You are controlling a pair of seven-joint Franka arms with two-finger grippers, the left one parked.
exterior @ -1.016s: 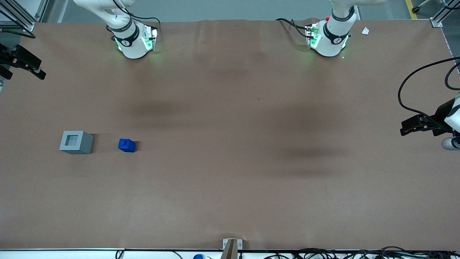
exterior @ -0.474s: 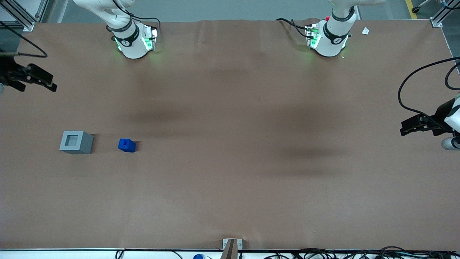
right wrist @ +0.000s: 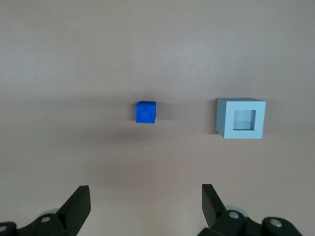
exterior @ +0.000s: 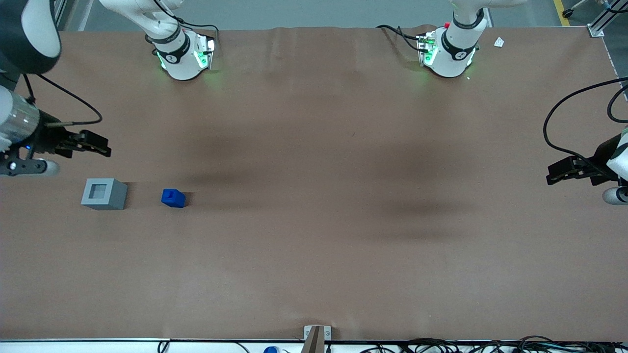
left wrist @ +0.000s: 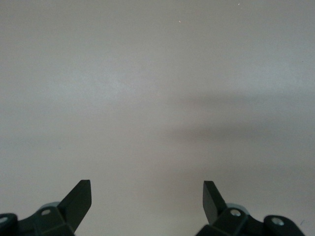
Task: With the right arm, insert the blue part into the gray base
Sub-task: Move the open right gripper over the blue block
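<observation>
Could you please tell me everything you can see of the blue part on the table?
The blue part is a small bright blue block that looks like plastic, with a small raised step on its top face. It sits upright on the brown table, touching nothing else. It lies beside the gray base, with a clear gap between them, toward the working arm's end of the table. The right arm's hand hovers open, farther from the front camera than both, holding nothing.

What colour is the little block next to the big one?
Bright blue. It shows best in the right wrist view, beside the gray base.
</observation>
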